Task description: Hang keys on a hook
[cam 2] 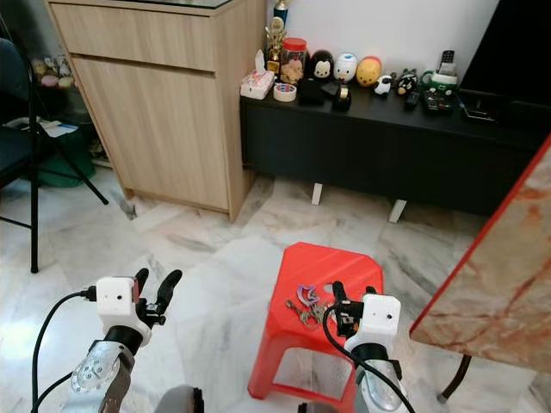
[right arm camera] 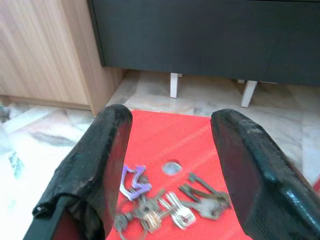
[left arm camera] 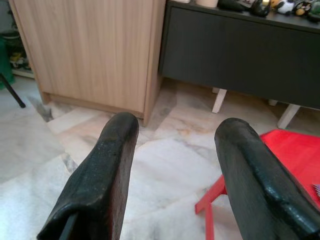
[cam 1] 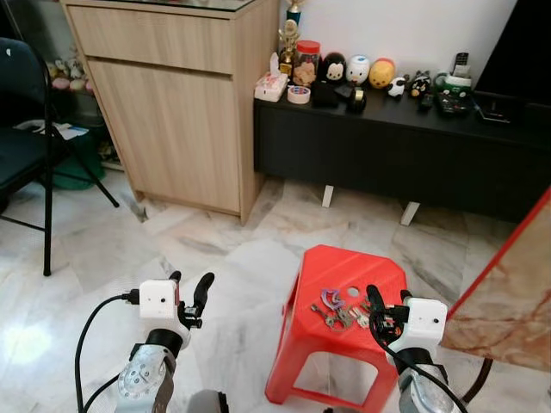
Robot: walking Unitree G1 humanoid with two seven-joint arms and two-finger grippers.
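A bunch of keys [cam 1: 340, 310] with a purple tag lies on top of a red plastic stool [cam 1: 344, 267]. My right gripper [cam 1: 389, 303] hovers open just above the stool's near right side, close to the keys and holding nothing. In the right wrist view the keys [right arm camera: 165, 205] lie below and between the two black fingers [right arm camera: 100, 160], beside a small hole in the stool's seat. My left gripper [cam 1: 189, 280] is open and empty over the marble floor, to the left of the stool. Between its fingers [left arm camera: 105, 165] the left wrist view takes in the floor and the stool's corner [left arm camera: 295, 150].
A tall wooden cabinet [cam 1: 172, 112] stands at the back left. Beside it, a low black console [cam 1: 387, 146] carries toys and small items. A black chair [cam 1: 26, 146] is at the far left. A marble-topped table with a red edge [cam 1: 508, 284] juts in at the right.
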